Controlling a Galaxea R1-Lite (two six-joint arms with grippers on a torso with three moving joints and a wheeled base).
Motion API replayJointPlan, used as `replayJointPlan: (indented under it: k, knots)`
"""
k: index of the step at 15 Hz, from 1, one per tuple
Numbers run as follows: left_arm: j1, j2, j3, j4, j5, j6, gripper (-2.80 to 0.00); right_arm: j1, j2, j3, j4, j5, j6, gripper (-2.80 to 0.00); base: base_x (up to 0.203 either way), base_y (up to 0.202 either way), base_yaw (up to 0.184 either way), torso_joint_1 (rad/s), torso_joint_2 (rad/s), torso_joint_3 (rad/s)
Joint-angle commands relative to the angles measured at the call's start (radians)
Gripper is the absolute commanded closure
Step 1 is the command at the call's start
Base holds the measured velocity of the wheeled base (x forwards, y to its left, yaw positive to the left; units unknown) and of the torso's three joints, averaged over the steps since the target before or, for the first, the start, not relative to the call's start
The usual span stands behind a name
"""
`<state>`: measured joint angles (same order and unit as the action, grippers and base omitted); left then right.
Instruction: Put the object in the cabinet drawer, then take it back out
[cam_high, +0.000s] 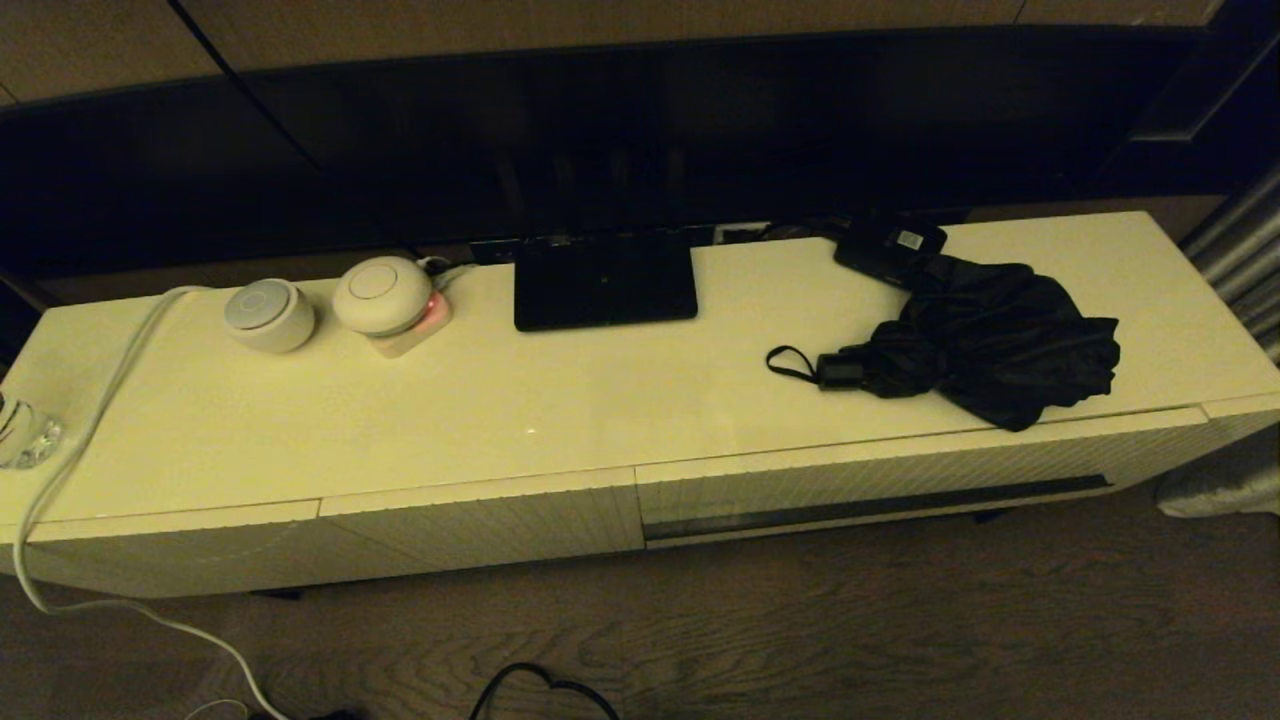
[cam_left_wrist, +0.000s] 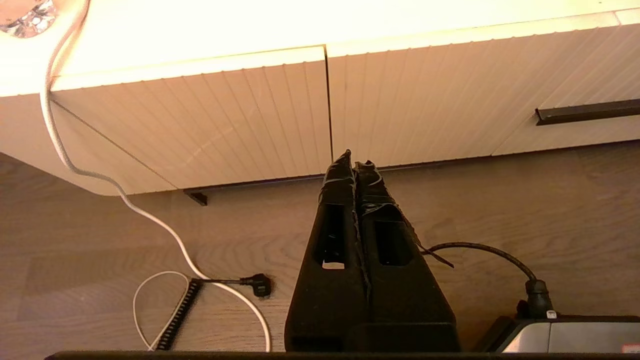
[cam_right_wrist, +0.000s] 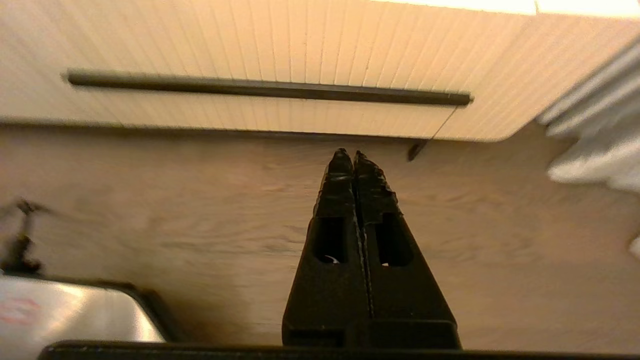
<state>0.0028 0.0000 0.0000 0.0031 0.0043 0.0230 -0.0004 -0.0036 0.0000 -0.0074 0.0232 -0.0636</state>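
The black folding umbrella (cam_high: 985, 345) lies on the right part of the cream cabinet top (cam_high: 500, 400), its handle and wrist loop pointing left and its fabric hanging slightly over the front edge. Directly below it the wide ribbed cabinet drawer (cam_high: 900, 470) is closed, its dark slot (cam_right_wrist: 265, 89) running along the lower edge. Neither arm shows in the head view. My left gripper (cam_left_wrist: 354, 162) is shut and empty, low over the floor before the seam between the two fronts. My right gripper (cam_right_wrist: 352, 155) is shut and empty, low before the drawer (cam_right_wrist: 280, 60).
On the cabinet top stand a flat black stand plate (cam_high: 604, 280), a small black box with a white label (cam_high: 890, 245), two round white devices (cam_high: 330, 300) and a glass (cam_high: 25, 435) at the far left. A white cable (cam_high: 90, 420) hangs down to the floor. A narrower ribbed front (cam_high: 480, 525) lies left of the drawer.
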Motion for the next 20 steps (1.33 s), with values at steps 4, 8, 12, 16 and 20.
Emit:
replayJointPlan:
  k: [4,8,12,16,20]
  knots:
    - [0.000,0.000,0.003,0.000,0.000,0.000,0.00,0.000,0.002,0.002,0.005,0.011,-0.025,0.00,0.000,0.000,0.000,0.000,0.00,0.000]
    - [0.000,0.000,0.003,0.000,0.000,0.000,0.00,0.000,0.003,0.002,0.001,-0.012,0.074,0.00,0.000,0.000,0.000,0.000,0.00,0.000]
    - [0.000,0.000,0.003,0.000,0.000,0.000,0.00,-0.001,0.004,0.000,0.001,-0.016,0.074,0.00,0.000,0.000,0.000,0.000,0.00,0.000]
    - [0.000,0.000,0.003,0.000,0.000,0.000,0.00,0.000,0.002,0.000,0.000,-0.016,0.074,0.00,0.000,0.000,0.000,0.000,0.00,0.000]
    - [0.000,0.000,0.003,0.000,0.000,0.000,0.00,0.000,0.002,0.001,0.000,-0.016,0.071,0.00,0.000,0.000,0.000,0.000,0.00,0.000]
